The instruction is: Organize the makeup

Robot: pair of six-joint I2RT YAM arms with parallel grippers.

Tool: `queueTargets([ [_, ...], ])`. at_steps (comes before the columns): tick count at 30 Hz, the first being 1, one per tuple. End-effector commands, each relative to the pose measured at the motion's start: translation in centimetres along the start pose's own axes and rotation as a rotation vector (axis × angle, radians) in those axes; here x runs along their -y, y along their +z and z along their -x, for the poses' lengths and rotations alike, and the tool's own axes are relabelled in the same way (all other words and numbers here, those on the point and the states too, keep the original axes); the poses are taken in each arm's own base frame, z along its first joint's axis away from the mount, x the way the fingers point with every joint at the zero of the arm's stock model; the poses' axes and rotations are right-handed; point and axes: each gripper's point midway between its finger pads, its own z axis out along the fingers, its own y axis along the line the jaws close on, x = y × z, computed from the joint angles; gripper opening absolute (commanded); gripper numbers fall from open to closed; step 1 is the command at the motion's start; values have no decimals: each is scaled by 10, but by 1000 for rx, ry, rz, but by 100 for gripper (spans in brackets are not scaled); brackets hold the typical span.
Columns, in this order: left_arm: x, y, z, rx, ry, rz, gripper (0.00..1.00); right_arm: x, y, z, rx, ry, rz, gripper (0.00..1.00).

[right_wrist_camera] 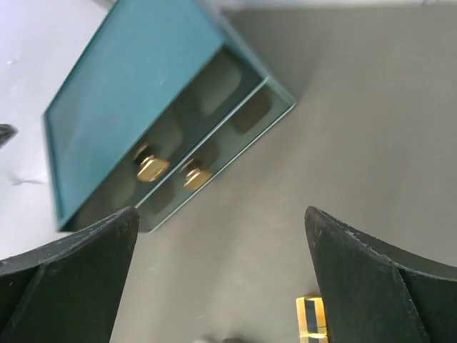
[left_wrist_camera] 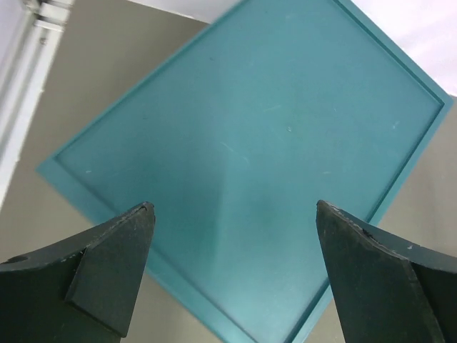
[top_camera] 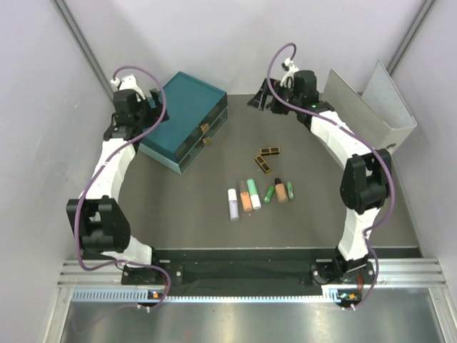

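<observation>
- You're holding the left gripper [left_wrist_camera: 233, 207] spread wide and empty; it's hovering over the flat matte lid of the teal rectangular drawer box [top_camera: 187, 118].
- Your right gripper [right_wrist_camera: 220, 211] is hanging spread too, pinching nothing, above the grey matte table [top_camera: 321, 207], with the box front in its view.
- The makeup is lying mid-table, well apart from both grippers. There's a loose row made up of a white plastic tube [top_camera: 233, 204], a peach-orange tube [top_camera: 245, 200], a pale tube [top_camera: 255, 196] and a bright green tube [top_camera: 270, 193]. Two flat black-and-gold rectangular cases [top_camera: 265, 158] are sitting just behind it.
- Nothing looks sorted yet. Both clear drawers seem shut, so you're probably going for a small gold drawer knob [right_wrist_camera: 152, 168] first.
- Pinch it squarely and pull straight out. The box looks like light plastic and may slide, so consider steadying the lid with the left.
- The tubes are looking smooth and round, so they'll likely roll; close across the middle.
- The cases are thin and glossy, so take them by the long edges.
</observation>
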Motion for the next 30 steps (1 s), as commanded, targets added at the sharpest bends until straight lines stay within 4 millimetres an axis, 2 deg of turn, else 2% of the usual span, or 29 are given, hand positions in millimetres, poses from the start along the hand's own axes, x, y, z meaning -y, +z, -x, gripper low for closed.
queueTargets([
  [1, 17, 0, 33, 90, 0, -57, 99, -42, 8, 1, -66, 199, 147, 100],
  [2, 20, 2, 31, 83, 21, -76, 99, -39, 15, -5, -84, 233, 152, 100],
  [5, 26, 8, 28, 85, 58, -120, 99, -56, 26, 1, -73, 337, 247, 100],
  [9, 40, 6, 29, 101, 132, -212, 99, -81, 36, -2, -99, 437, 366, 97],
  [11, 44, 5, 30, 112, 170, -234, 94, -92, 41, -6, -118, 482, 409, 94],
  [12, 44, 7, 29, 109, 173, -231, 90, -95, 43, -8, -126, 496, 420, 93],
  [15, 44, 10, 26, 78, 188, -235, 68, -102, 51, -23, -183, 548, 439, 90],
  [16, 43, 11, 24, 69, 192, -231, 56, -102, 55, -28, -200, 573, 439, 90],
  [18, 40, 16, 13, 22, 195, -220, 43, -106, 58, -37, -224, 598, 459, 89],
  [19, 37, 18, 11, 10, 198, -210, 27, -108, 63, -46, -256, 638, 460, 88],
  [23, 31, 23, -5, -29, 197, -193, 8, -115, 67, -60, -288, 710, 501, 85],
  [26, 26, 27, -18, -61, 183, -180, 0, -115, 74, -70, -312, 746, 498, 82],
  [30, 24, 31, -35, -107, 162, -179, 0, -116, 82, -73, -323, 772, 498, 77],
])
